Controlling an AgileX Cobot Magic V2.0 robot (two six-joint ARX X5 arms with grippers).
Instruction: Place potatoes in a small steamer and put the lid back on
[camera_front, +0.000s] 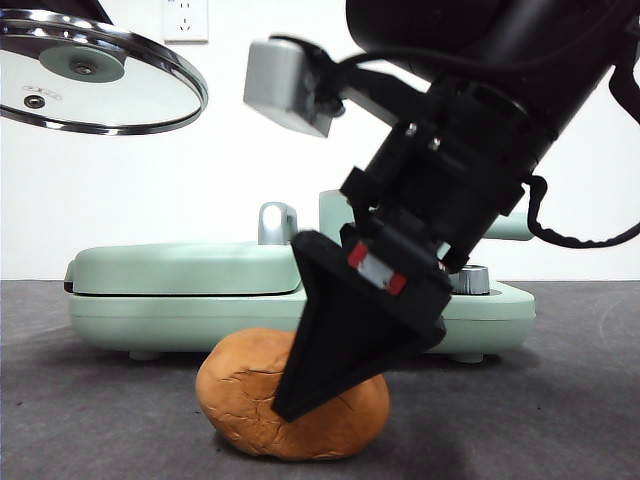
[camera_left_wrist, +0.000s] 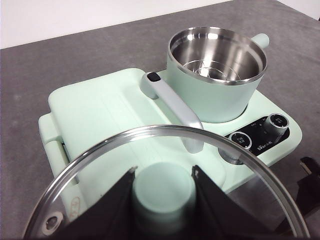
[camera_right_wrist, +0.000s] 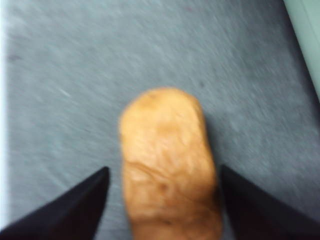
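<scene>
- We saw the potato (camera_front: 250, 405), orange-brown and cracked, lying on the table at 6 o'clock.
- The steamer (camera_left_wrist: 216, 75) stood open, uncovered.
- The lid (camera_front: 95, 75) hung tilted at 10 o'clock.

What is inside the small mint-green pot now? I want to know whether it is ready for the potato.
The small mint-green steamer pot holds no potato: only its bare steel wall and a steel rack at the bottom show. Its near inner wall is hidden by the rim.

Even, bright lighting is showing in all views. The right wrist view is blurring throughout, softening the potato (camera_right_wrist: 169, 165) and worktop (camera_right_wrist: 60, 75). Glare is glinting on the lid (camera_front: 95, 75) and pot (camera_left_wrist: 217, 52) steel.
</scene>
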